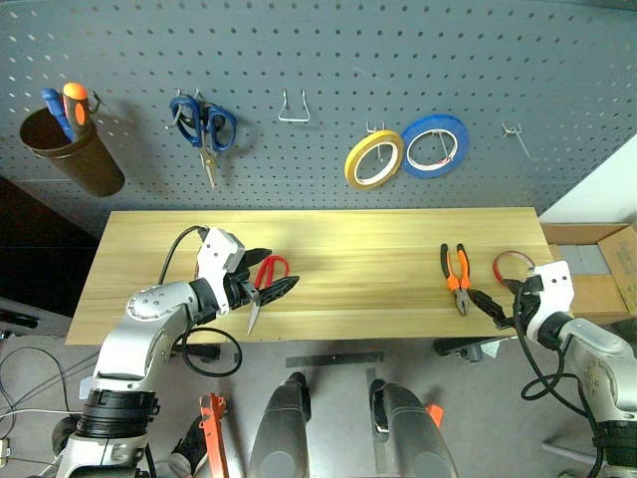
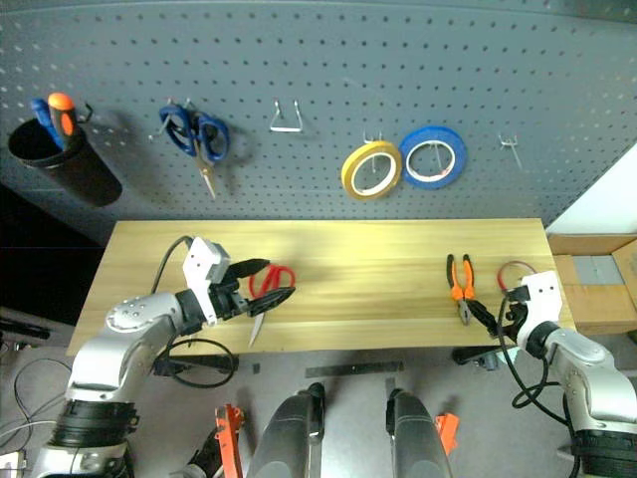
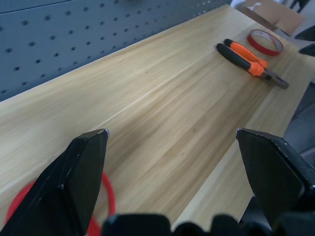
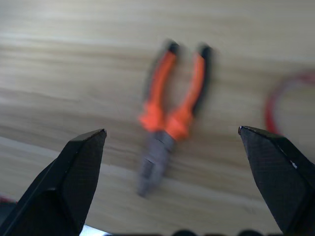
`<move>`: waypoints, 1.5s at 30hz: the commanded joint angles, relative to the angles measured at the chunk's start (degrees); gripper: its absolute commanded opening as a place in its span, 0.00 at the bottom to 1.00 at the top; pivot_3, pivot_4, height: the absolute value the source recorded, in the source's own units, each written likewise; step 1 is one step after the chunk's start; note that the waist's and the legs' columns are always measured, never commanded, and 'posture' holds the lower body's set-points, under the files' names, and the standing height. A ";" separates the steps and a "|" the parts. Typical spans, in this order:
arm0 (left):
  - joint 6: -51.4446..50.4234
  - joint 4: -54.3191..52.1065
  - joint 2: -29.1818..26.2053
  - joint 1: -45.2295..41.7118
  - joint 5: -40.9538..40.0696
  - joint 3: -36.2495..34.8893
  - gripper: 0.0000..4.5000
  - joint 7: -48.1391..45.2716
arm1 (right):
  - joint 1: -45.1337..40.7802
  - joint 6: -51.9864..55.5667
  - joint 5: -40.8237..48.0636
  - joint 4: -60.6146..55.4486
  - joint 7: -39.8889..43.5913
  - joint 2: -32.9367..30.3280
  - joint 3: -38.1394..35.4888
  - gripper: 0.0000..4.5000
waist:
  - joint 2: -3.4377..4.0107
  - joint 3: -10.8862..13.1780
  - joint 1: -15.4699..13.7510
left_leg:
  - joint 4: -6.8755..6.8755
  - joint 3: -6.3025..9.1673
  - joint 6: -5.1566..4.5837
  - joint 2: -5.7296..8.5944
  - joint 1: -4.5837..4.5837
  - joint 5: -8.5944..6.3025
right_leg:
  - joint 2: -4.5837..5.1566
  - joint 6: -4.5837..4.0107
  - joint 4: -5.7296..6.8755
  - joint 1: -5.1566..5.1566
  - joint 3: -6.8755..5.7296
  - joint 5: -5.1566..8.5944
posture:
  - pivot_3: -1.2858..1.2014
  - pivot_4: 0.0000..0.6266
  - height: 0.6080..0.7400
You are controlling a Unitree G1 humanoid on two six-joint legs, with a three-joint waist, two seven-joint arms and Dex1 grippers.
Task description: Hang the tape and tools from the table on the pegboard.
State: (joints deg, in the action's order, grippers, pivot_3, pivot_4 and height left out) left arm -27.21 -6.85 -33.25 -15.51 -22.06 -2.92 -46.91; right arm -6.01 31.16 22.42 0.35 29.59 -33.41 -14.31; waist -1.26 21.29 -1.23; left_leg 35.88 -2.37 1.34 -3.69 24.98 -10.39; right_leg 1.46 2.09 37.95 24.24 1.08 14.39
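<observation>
Risk first, nearest to me. Left gripper (image 1: 271, 279) is spread wide and empty, sitting right over the red scissors (image 1: 265, 284) at the near-left part of the table (image 1: 378, 254). One finger overlaps the red handles, blade points toward the near edge. If I close from here I could catch one handle loop only, so the scissors pivot or get shoved off the edge.

Right gripper (image 2: 491, 317) is also fully spread, holding nothing, at the table's near edge just short of the pliers (image 1: 456, 278). Pliers lie nose toward me, handles away. Closing on the tapered nose would be a slippery hold; they could rotate out on the lift.

Red tape (image 1: 513, 266) lies flat just beside the pliers, toward the table's right end, close to the right arm. A sloppy reach for the pliers could knock it off that end toward the cardboard box (image 1: 607, 261).

Screwdriver: I can't see it on the table.

Farthest: pegboard (image 1: 328, 60) behind the table. Bare hooks are few, the wire hook (image 1: 294, 108) above table centre and a small hook (image 1: 515, 132) at right. Blue scissors (image 1: 204, 127), yellow roll (image 1: 374, 158) and blue roll (image 1: 435, 145) already hang there; a wrong hook pick means bumping one loose.
</observation>
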 commanded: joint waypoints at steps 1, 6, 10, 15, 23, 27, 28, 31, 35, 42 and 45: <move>-0.33 -2.94 0.47 -0.91 0.79 1.70 0.99 0.89 | -3.89 0.58 -0.93 2.23 -2.19 -0.03 -1.24 1.00 | 0.02 0.84 0.25 | -0.01 -0.02 0.00 0.01 -0.01 0.00 | -0.01 0.01 0.00 0.00 0.03 0.00 | 0.55 0.75 1.00; -2.47 -6.15 1.23 -1.00 -0.93 4.05 0.99 -0.10 | -8.27 0.11 -2.07 6.84 -3.61 -1.54 -2.76 1.00 | -0.03 1.91 0.26 | -0.17 -0.07 0.02 0.01 0.07 0.00 | -0.04 0.11 -0.01 0.14 0.02 0.06 | 0.55 0.76 1.00; -4.22 -7.96 2.55 -1.27 -2.22 7.43 0.99 -1.56 | -9.77 -0.81 -2.40 11.41 -0.94 -4.32 -2.71 1.00 | 0.16 2.28 -0.09 | -0.20 -0.14 0.13 0.05 0.19 -0.06 | 0.01 0.26 -0.06 0.19 -0.01 0.17 | 0.54 0.77 1.00; -5.32 -9.29 4.15 -2.48 -2.61 11.38 0.99 -3.01 | -12.61 -2.93 -2.78 18.48 2.29 -6.60 -2.70 1.00 | 0.01 2.96 -0.05 | -0.18 -0.49 0.18 0.13 0.19 -0.10 | 0.20 0.37 -0.12 0.18 0.04 0.23 | 0.55 0.79 1.00; -6.77 -10.48 9.60 -4.98 -1.79 16.16 0.99 -0.11 | -18.31 -6.17 -3.37 29.10 8.60 -6.58 -1.10 1.00 | 0.01 3.51 0.19 | -0.20 -0.60 0.18 0.12 0.18 -0.10 | 0.17 0.38 -0.15 0.19 0.08 0.22 | 0.55 0.81 1.00; -7.97 -12.83 10.18 -4.12 -2.18 16.79 0.99 1.41 | -20.95 -8.14 -5.13 33.40 9.10 -6.45 0.15 1.00 | -0.02 4.06 0.34 | -0.22 -0.62 0.19 0.11 0.17 -0.09 | 0.17 0.38 -0.15 0.19 0.09 0.23 | 0.55 0.82 1.00; -8.18 -13.19 10.18 -3.79 -2.25 16.74 0.99 1.69 | -21.41 -8.80 -5.73 34.89 9.17 -6.53 0.48 1.00 | -0.03 4.15 0.32 | -0.22 -0.64 0.20 0.12 0.17 -0.09 | 0.18 0.38 -0.15 0.19 0.11 0.23 | 0.55 0.82 1.00; -8.31 -13.64 9.99 -3.33 -1.92 16.47 0.99 2.50 | -22.21 -10.34 -7.25 37.66 9.73 -6.56 1.38 1.00 | -0.01 4.37 0.21 | -0.22 -0.64 0.20 0.12 0.16 -0.09 | 0.18 0.39 -0.16 0.20 0.09 0.23 | 0.55 0.84 1.00; -8.41 -13.73 9.71 -3.71 -1.45 16.01 0.99 3.63 | -23.08 -11.00 -9.06 40.11 9.45 -6.56 2.66 1.00 | -0.05 4.68 -0.02 | -0.24 -0.67 0.21 0.13 0.16 -0.09 | 0.23 0.40 -0.19 0.20 0.10 0.24 | 0.56 0.86 1.00; -6.27 -13.79 10.44 -3.38 0.39 16.24 1.00 5.94 | -23.33 -12.30 -12.70 42.57 6.89 -6.15 4.56 0.86 | -0.48 5.24 -0.07 | -0.24 -0.69 0.21 0.11 0.12 -0.09 | 0.52 0.41 -0.20 0.18 0.11 0.24 | 0.56 0.89 1.00; -5.67 -14.25 11.79 -3.04 -0.38 15.15 1.00 7.13 | -23.20 -12.37 -13.24 42.43 6.65 -6.14 4.59 0.64 | -0.57 5.33 -0.09 | -0.32 -0.71 0.21 0.14 0.12 -0.09 | 0.59 0.41 -0.26 0.18 0.07 0.24 | 0.56 0.90 1.00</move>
State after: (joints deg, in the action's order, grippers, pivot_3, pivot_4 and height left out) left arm -34.39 -17.84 -22.35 -19.39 -21.69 13.08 -40.42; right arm -30.82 18.05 10.09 41.39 36.21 -39.41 -10.02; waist -1.83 26.62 -1.33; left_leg 35.53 -3.08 1.55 -3.56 25.09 -10.48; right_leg 2.05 2.50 37.66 24.42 1.14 14.62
